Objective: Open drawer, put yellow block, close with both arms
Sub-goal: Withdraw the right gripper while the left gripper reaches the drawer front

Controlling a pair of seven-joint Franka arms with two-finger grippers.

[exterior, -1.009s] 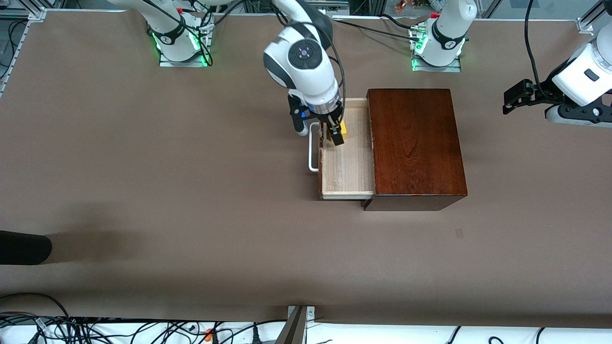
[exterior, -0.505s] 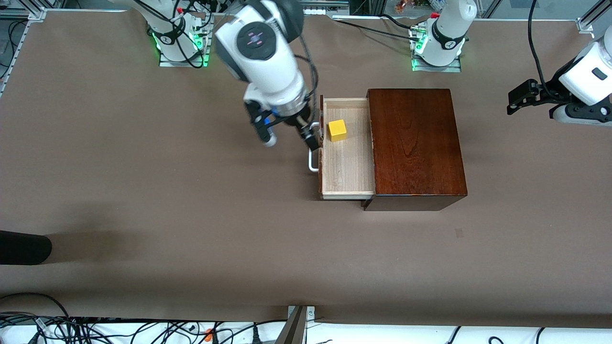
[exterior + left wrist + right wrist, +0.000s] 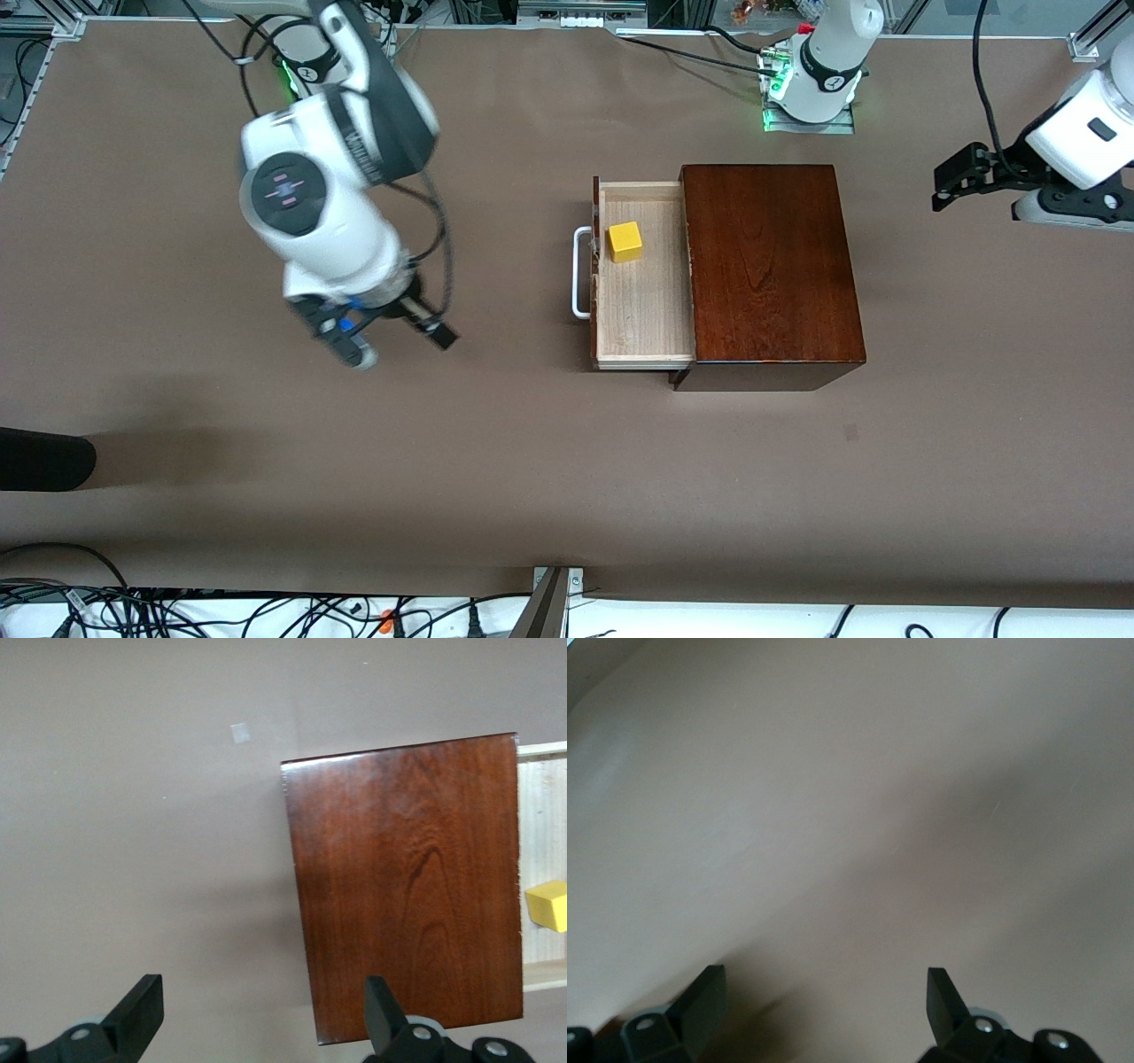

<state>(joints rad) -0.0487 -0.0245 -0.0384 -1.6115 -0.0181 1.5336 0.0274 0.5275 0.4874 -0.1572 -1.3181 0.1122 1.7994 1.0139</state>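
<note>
Brown table covering (image 3: 266, 496) carries the glossy dark wooden box (image 3: 771, 266); its pale drawer (image 3: 642, 310) stands pulled out, the small yellow block (image 3: 625, 242) inside. Over bare table toward its own end, the right gripper (image 3: 390, 341) hangs wide open, empty. Left wrist view: the left gripper (image 3: 261, 1010) hangs spread, empty, above bare table beside the box.

High front camera, two wrist cameras

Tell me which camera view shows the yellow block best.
The front view: the whole yellow block shows, sitting in the open drawer near its handle end. The left wrist view catches only part of it at the picture's edge. The right wrist view shows only bare table, no block.
</note>
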